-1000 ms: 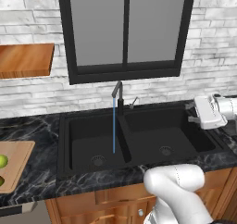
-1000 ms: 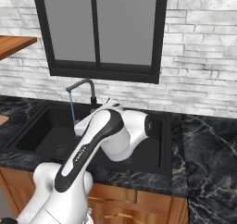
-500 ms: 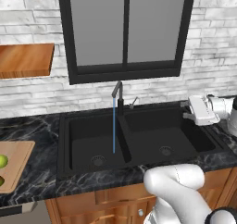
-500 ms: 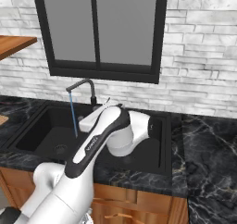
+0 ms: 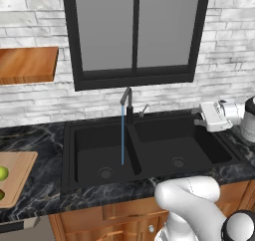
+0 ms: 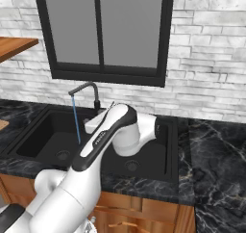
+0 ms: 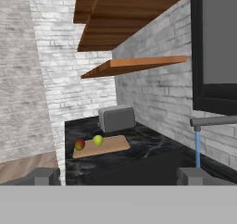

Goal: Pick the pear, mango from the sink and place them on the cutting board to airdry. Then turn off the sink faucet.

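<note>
Here, the gripper (image 5: 199, 118) hovered over the sink's (image 5: 149, 150) right basin, fingers wide, empty | pear (image 7: 97, 140) and mango (image 7: 79, 145) sat on the cutting board (image 7: 111, 146) | sink faucet (image 5: 127, 105) ran water

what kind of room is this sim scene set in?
A rendered home kitchen, by the look of it: a black double-basin sink set in a dark marble counter, a faucet running water under a window, and a wooden cutting board with fruit beside a toaster.
</note>
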